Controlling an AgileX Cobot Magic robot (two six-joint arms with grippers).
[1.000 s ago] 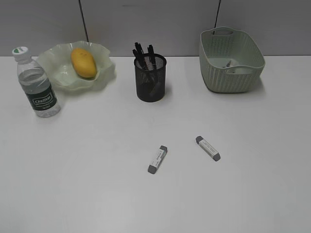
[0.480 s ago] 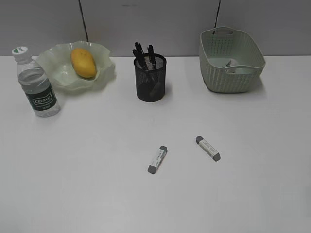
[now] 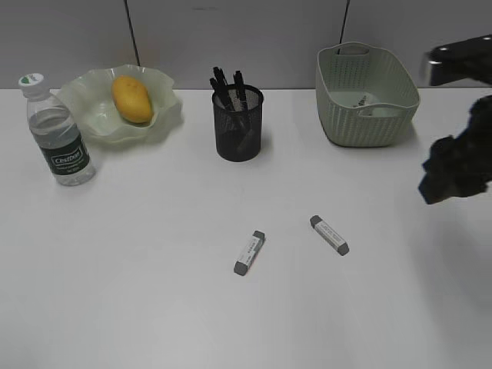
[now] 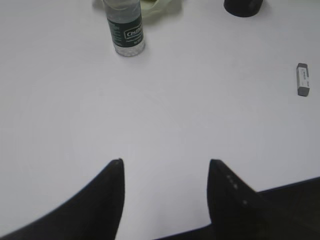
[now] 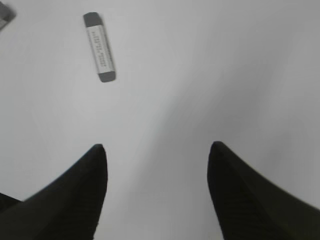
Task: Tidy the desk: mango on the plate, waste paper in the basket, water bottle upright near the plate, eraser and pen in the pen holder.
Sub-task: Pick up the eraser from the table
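Two erasers are lying flat on the worktop in the lower middle of the frame: left eraser and right eraser, near each other but apart. Pen holder is standing upper centre w/ dark pens sticking out. Mango is sitting on the plate, upper left; water bottle is standing upright just beside it. Basket is sitting upper right w/ paper inside. Right arm is showing at the right edge. Right gripper is hanging over bare worktop, jaws wide, holding nothing; left gripper is likewise parted & empty.
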